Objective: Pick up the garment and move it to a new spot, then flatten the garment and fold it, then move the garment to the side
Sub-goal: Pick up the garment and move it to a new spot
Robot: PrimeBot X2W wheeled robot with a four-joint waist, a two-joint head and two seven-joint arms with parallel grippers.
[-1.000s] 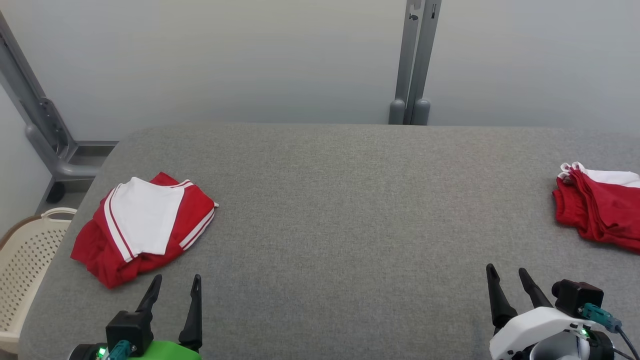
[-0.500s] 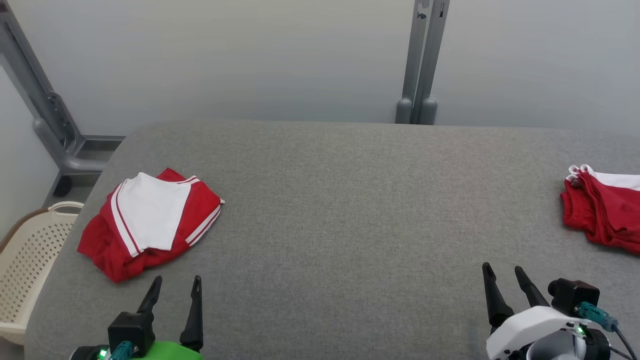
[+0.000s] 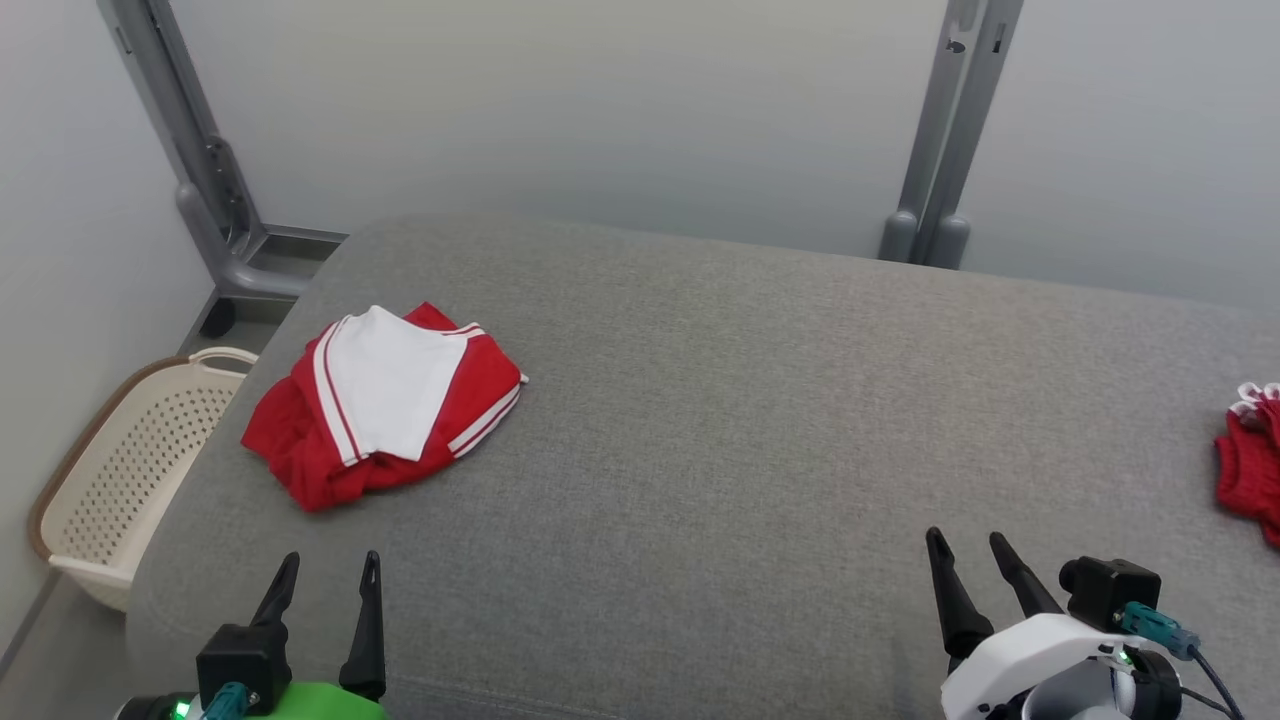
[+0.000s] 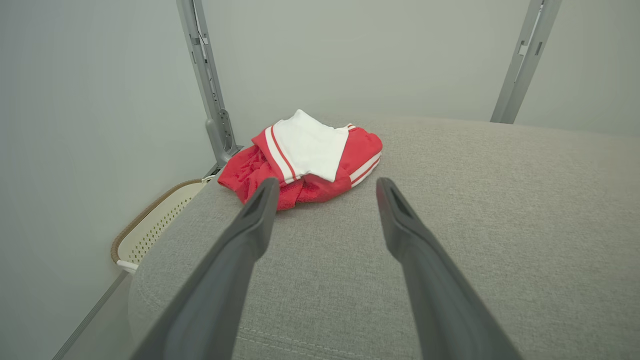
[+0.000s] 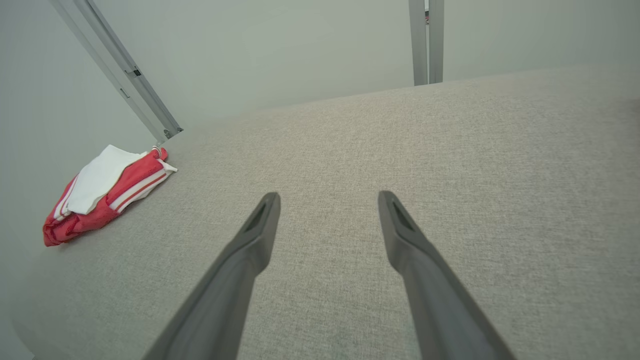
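**Two open grippers, folded garment lying far left**

Both grippers are above the near edge of the grey table [image 3: 750,420] and hold nothing. The left gripper [image 3: 331,556] is at the near left, its two dark fingers spread apart and pointing away. The right gripper [image 3: 966,535] is at the near right with its fingers likewise parted; in the right wrist view, bare table surface shows between them.

The garment [image 3: 385,405] is red with a white panel and white stripes. It lies folded in a compact bundle on the left part of the table, toward the far side and close to the left edge. It is ahead of the left gripper and apart from it, and neither gripper touches it.

A second garment [image 3: 1250,465], red with a bit of white trim, lies bunched at the table's right side. The frame edge cuts it off, and it is well apart from the right gripper.

Off the table's left edge, a cream perforated basket [image 3: 120,480] stands on the floor. Grey metal posts [image 3: 945,150] rise against the pale wall [image 3: 600,100] behind the table.
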